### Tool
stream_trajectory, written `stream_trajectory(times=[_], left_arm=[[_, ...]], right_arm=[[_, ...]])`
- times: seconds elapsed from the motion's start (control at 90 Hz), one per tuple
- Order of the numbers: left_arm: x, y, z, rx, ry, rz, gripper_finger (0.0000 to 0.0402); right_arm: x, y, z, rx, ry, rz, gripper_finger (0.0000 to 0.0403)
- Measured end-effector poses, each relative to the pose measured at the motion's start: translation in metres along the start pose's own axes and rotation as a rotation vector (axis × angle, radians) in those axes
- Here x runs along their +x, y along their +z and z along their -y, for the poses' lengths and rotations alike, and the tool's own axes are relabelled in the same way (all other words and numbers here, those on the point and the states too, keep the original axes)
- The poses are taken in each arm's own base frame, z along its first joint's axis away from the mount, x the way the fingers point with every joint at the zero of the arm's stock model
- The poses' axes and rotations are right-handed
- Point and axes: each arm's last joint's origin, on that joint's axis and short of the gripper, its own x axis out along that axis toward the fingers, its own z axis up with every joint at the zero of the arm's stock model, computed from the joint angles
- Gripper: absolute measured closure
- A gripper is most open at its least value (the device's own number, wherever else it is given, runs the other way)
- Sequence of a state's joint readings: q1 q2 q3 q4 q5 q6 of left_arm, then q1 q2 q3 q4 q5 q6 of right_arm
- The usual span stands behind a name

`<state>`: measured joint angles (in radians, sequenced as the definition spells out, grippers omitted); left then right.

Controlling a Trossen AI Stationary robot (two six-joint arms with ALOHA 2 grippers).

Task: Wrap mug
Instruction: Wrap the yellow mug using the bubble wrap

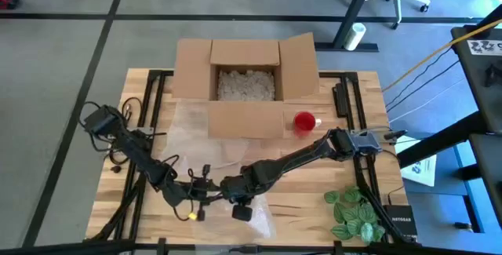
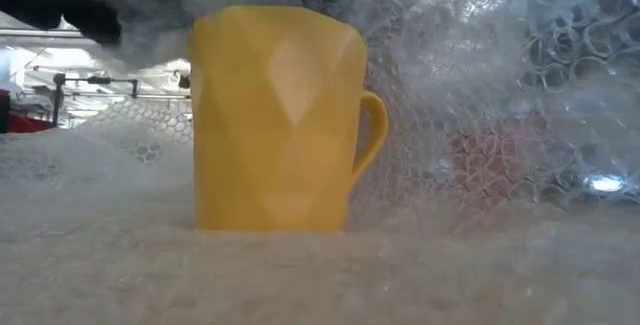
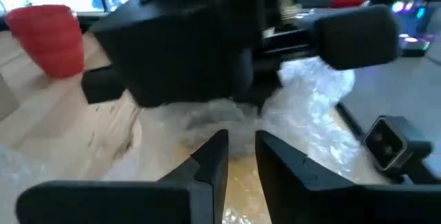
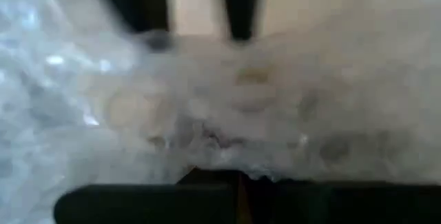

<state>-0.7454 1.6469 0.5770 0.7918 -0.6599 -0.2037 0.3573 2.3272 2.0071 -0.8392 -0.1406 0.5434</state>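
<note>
the faceted yellow ceramic mug is being draped in the clear bubble wrap sheet; the right claw is pinched on it, the left claw is narrowly open, empty; folding over comes next

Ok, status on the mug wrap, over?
Both tools low at front edge, over bubble wrap. Yellow mug upright on wrap, uncovered in front. Left tool slightly open.

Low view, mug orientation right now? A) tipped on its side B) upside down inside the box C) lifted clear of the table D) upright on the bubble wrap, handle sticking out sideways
D: the yellow mug stands upright on the bubble wrap, its handle out to one side.
</note>
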Motion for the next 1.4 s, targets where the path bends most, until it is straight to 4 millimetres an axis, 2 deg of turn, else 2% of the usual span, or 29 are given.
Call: stream_trajectory(times=[0.089, 0.244, 0.467, 0.622, 0.733, 0.844, 1.067, 1.256, 1.4], left_arm=[[0.006, 0.003, -0.002, -0.015, -0.059, -0.002, 0.0345], [0.012, 0.001, -0.006, -0.024, -0.057, -0.022, 0.0345], [0.013, -0.001, -0.008, -0.021, -0.05, -0.044, 0.0345], [0.014, -0.001, -0.009, -0.025, -0.041, -0.045, 0.0345], [0.014, -0.001, -0.009, -0.025, -0.042, -0.044, 0.0345], [0.014, -0.001, -0.009, -0.026, -0.041, -0.044, 0.0345], [0.011, 0.0, -0.007, -0.025, -0.049, -0.046, 0.0345], [-0.008, 0.015, 0.002, -0.019, -0.043, -0.017, 0.0345], [-0.023, 0.014, 0.01, -0.034, -0.035, -0.059, 0.0345]], right_arm=[[0.0, 0.003, 0.001, 0.0, 0.012, 0.022, 0.0403], [-0.004, 0.005, 0.003, 0.019, 0.004, 0.013, 0.0403], [-0.039, 0.011, -0.008, 0.051, -0.021, -0.025, 0.0403], [-0.068, 0.019, -0.023, 0.004, -0.1, 0.105, 0.0403], [-0.072, 0.021, -0.028, -0.038, -0.147, 0.173, 0.0403], [-0.065, 0.02, -0.024, -0.035, -0.159, 0.154, 0.0403], [-0.027, 0.009, -0.015, 0.025, -0.09, 0.068, 0.0403], [0.002, 0.001, -0.008, 0.04, -0.007, 0.035, 0.0403], [0.009, -0.003, -0.004, 0.045, 0.015, 0.02, 0.0403]])
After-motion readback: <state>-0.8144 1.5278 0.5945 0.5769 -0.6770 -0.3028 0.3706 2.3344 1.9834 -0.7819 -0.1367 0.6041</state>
